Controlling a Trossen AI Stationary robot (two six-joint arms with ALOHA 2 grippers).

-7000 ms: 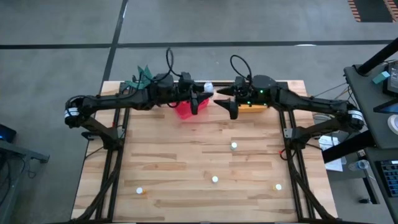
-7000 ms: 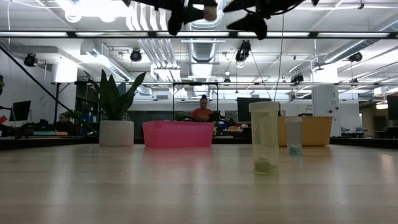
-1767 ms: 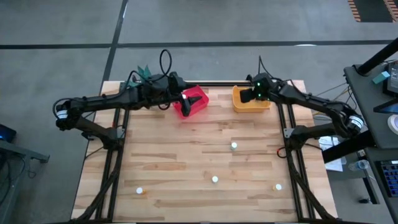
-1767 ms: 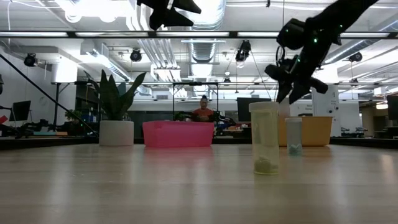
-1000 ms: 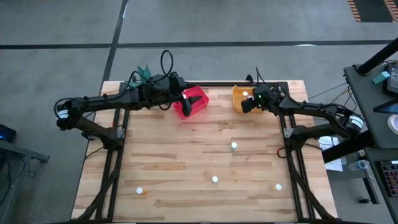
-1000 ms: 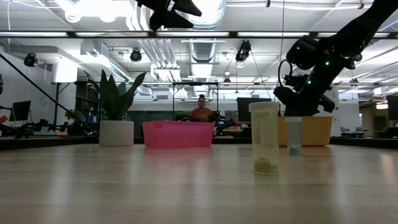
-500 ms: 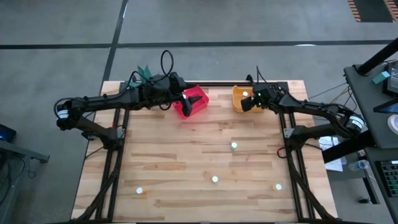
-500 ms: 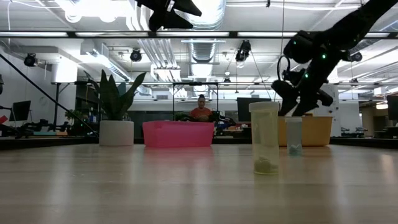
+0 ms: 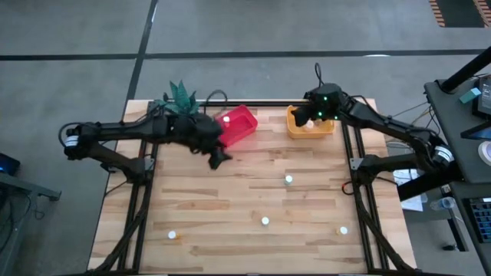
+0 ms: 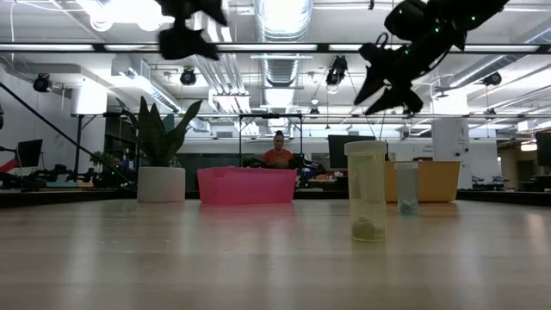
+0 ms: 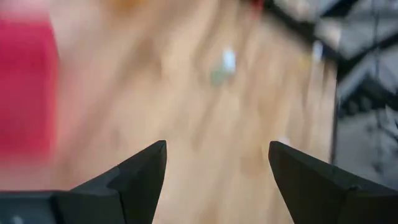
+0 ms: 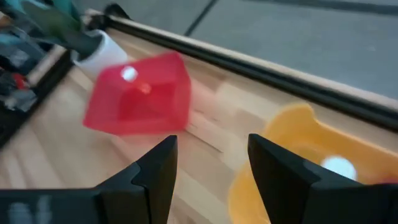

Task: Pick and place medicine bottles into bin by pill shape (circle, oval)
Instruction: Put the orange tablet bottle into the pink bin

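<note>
Four medicine bottles stand loose on the near half of the worktop point(image 9: 230, 192), well apart from one another: one point(image 9: 288, 180) toward the middle, one point(image 9: 265, 221) nearer the front, one point(image 9: 343, 230) by the front right corner and one point(image 9: 172, 235) by the front left. From table height two of them show as clear tubes, a tall near one point(image 10: 367, 191) with a little heap of pills at its bottom and a smaller one point(image 10: 406, 189) behind it.

At the far edge sit the two bins. The red bin point(image 9: 238, 125) holds a white-capped bottle point(image 12: 129, 74). The yellow bin point(image 9: 310, 125) holds more than one point(image 12: 339, 165).

The right gripper point(image 9: 314, 115) hangs above the yellow bin, its fingers point(image 12: 155, 177) spread apart with nothing between them. The left gripper point(image 9: 218, 159) is over bare wood just in front of the red bin, fingers point(image 11: 140, 177) likewise wide apart and empty.

A potted plant point(image 9: 178, 95) stands at the far left corner beside the red bin. The wide middle band of the worktop, between bins and loose bottles, is open wood. Beyond the far edge a person point(image 10: 279, 153) sits in the room.
</note>
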